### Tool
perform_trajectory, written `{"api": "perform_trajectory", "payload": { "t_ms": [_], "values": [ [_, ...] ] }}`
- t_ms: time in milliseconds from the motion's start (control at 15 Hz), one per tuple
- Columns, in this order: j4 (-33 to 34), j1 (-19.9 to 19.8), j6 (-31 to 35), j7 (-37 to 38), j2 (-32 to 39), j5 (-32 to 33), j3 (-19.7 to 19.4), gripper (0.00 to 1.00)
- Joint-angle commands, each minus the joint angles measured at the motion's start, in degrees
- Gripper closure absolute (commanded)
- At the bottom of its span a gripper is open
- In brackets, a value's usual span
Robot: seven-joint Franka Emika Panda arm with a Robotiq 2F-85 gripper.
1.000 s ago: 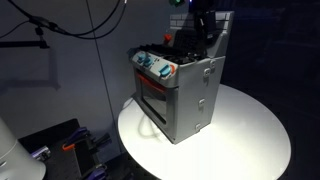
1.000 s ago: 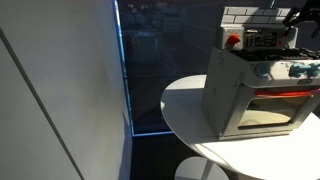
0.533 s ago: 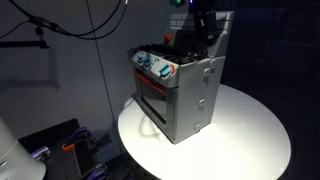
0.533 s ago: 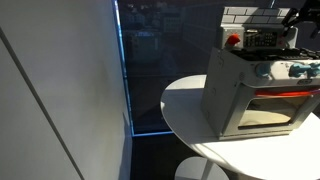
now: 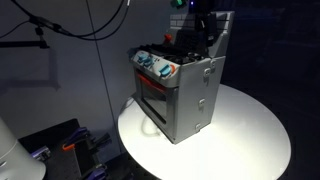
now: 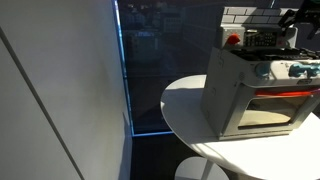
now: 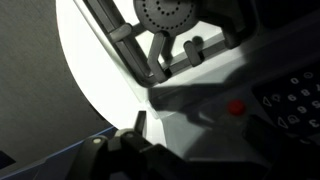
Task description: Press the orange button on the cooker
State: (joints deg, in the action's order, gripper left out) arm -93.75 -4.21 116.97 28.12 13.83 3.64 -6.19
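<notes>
The grey toy cooker (image 5: 180,95) stands on a round white table (image 5: 245,140), with blue-and-orange knobs (image 5: 155,66) on its front top. It also shows in an exterior view (image 6: 245,95). An orange-red button (image 6: 233,41) sits on the side of its back panel and shows in the wrist view (image 7: 236,108). My gripper (image 5: 205,38) hangs over the hob by the back panel; it also shows in an exterior view (image 6: 293,20). In the wrist view its dark fingers (image 7: 135,150) are apart from the button, and their opening is too dark to read.
The table edge (image 6: 185,115) drops off close around the cooker. A round hob burner (image 7: 165,15) and white table surface fill the upper wrist view. Cables (image 5: 95,30) hang behind. Dark equipment (image 5: 60,145) sits on the floor beside the table.
The gripper has shifted very slightly over the hob. The cooker has not moved.
</notes>
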Motion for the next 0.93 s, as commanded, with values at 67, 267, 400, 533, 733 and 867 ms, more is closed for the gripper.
{"api": "perform_trajectory", "payload": {
  "t_ms": [67,267,400,533,733,867],
  "values": [
    [1.49,0.25,-2.15,-0.27,0.0,-1.47,-0.3,0.0],
    [-0.1,0.11,-3.09,-0.81,-2.27,-1.33,-0.38,0.0],
    [-0.2,-0.08,-5.11,-1.15,-3.27,-1.5,-0.41,0.0],
    [-0.13,-0.36,-8.03,-2.26,-4.37,-2.1,-0.32,0.0],
    [0.27,-0.72,-13.31,-4.67,-5.99,-3.42,-0.15,0.0],
    [0.8,-0.84,-17.23,-6.74,-6.84,-4.11,-0.06,0.0]
  ]
}}
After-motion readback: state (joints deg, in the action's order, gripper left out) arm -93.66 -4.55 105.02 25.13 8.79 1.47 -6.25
